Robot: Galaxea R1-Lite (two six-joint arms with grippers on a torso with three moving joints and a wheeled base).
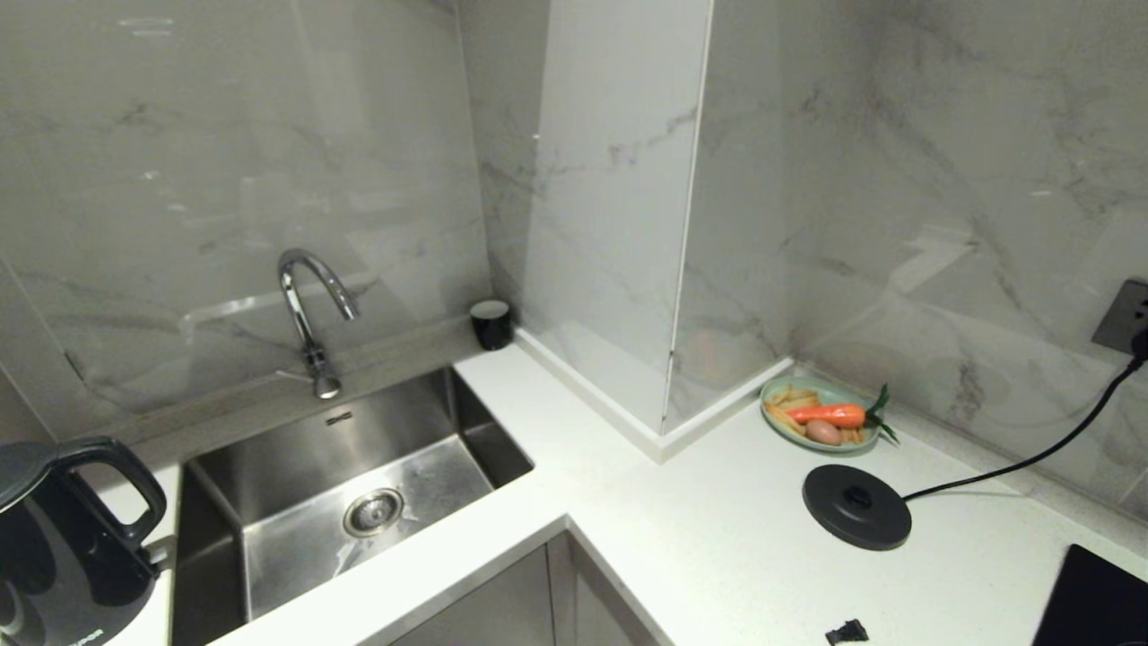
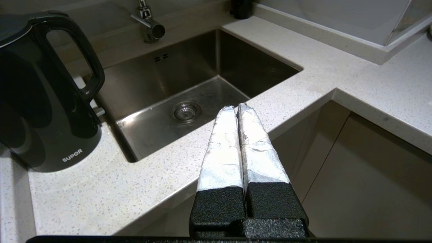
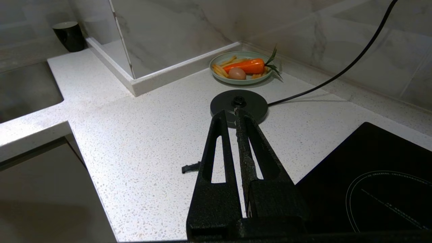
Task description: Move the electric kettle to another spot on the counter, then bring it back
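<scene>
From my head, the kettle [image 1: 63, 547] stands on the table [image 1: 700, 529] left of the sink [image 1: 359, 484], well apart from its round base [image 1: 856, 507] on the right. At my left wrist, my left end effector [image 2: 238, 109] is clenched and empty, off the table's edge. To fetch the kettle well, I should spread it and approach the handle [image 2: 81, 57] squarely. At my right wrist, my right end effector [image 3: 231, 114] is clenched, idle, pointing toward the base.
</scene>
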